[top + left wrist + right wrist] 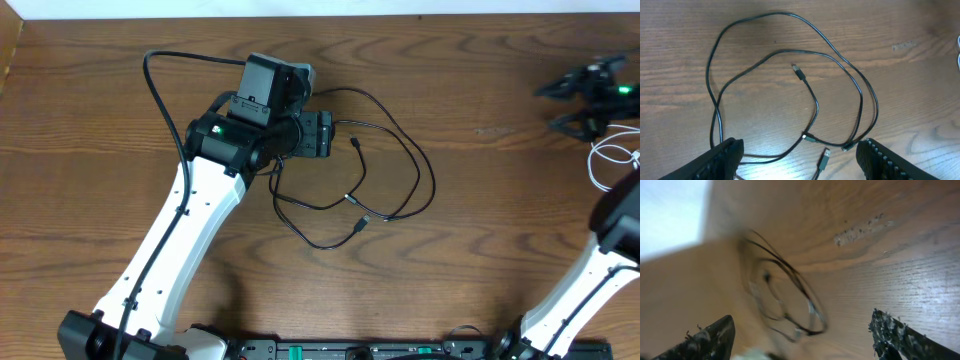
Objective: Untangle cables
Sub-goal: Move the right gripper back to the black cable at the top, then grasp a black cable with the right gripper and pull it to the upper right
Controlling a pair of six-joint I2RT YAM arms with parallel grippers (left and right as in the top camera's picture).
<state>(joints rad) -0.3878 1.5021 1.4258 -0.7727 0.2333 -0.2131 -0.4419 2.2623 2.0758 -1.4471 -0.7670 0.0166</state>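
Seeing the left fingers [725, 157] spread wide, nothing between them, sitting at the left side of the black cables [385, 170]. Reading those as loose overlapping loops, flat on the tabletop [480, 250] near the centre, crossing each other in several spots. Spotting one small plug [798, 70] inside the loops, pointing up-left in the left wrist view. Spotting more plug ends low in that view, close together. Reading the right fingers [565, 85] as wide too, holding nothing — far right, well apart from the black loops. Finding the white cable [603, 160] near them at the tabletop's right edge, partly out of view. Can't pull cable detail from the right wrist view — too blurred, only dark loops in the distance.
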